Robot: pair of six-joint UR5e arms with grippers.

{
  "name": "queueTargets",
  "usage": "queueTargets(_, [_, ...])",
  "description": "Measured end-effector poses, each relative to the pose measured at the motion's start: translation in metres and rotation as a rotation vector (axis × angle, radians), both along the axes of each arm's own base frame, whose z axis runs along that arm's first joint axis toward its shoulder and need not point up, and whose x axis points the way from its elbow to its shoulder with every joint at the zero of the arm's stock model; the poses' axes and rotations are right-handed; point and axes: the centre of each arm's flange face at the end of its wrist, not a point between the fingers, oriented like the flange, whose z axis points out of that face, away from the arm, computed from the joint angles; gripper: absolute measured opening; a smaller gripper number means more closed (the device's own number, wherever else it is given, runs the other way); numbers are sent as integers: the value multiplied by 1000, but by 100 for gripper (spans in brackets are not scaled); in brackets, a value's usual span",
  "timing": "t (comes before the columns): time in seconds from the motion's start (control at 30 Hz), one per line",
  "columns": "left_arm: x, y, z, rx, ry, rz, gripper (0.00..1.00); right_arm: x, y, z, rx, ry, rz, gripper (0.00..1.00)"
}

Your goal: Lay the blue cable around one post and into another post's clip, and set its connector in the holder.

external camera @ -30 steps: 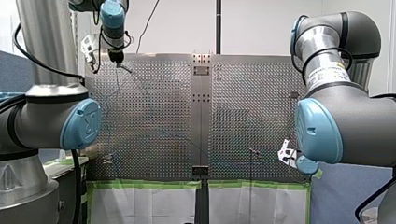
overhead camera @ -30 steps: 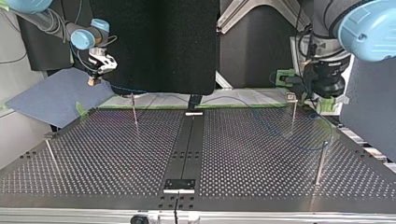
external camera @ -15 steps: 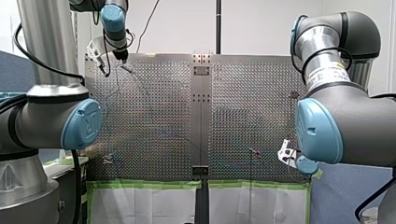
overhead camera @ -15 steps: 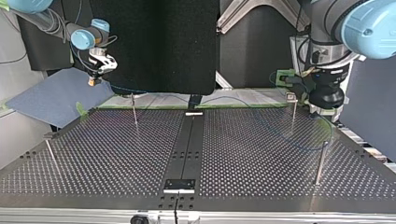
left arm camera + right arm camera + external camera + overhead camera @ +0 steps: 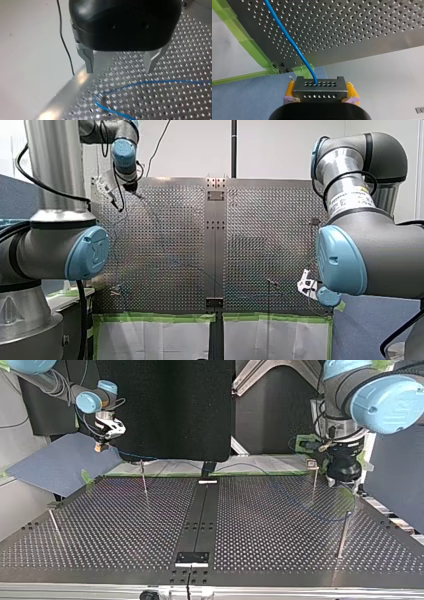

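Got the connector [image 5: 319, 86] gripped in my right pincer [image 5: 321, 90] (yellow pads [image 5: 290, 89] either side), just off the table's [image 5: 367, 22] near right corner, blue cable [image 5: 287, 35] trailing across it. Got my left pincer [image 5: 119, 69] gaping wide above a cable loop, far left.

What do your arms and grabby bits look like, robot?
My left arm and my right arm are fat silver-grey tubes with round sky-blue joint caps and black cables. My right arm wears a white label with black writing. My left gripper is rounded and black with pale metal jaws; my right gripper is black with yellow-padded jaws.
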Motion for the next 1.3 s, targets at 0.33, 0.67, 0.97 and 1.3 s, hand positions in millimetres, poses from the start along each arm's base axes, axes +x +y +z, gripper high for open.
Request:
queueTargets(0.33, [21, 2, -15, -24, -44, 12, 100, 0, 0, 0, 2, 1, 0, 0])
queueTargets(0.67, [32, 12, -9, -20, -130, 78, 100, 1, 1, 0, 4, 5, 2, 0])
queueTargets(0.97, [42, 20, -11, -2, -158, 108, 100, 2, 1, 0, 5, 8, 3, 0])
queueTargets(1.3, [54, 23, -26, 14, -131, 117, 100, 2, 2, -1, 8, 10, 2, 0])
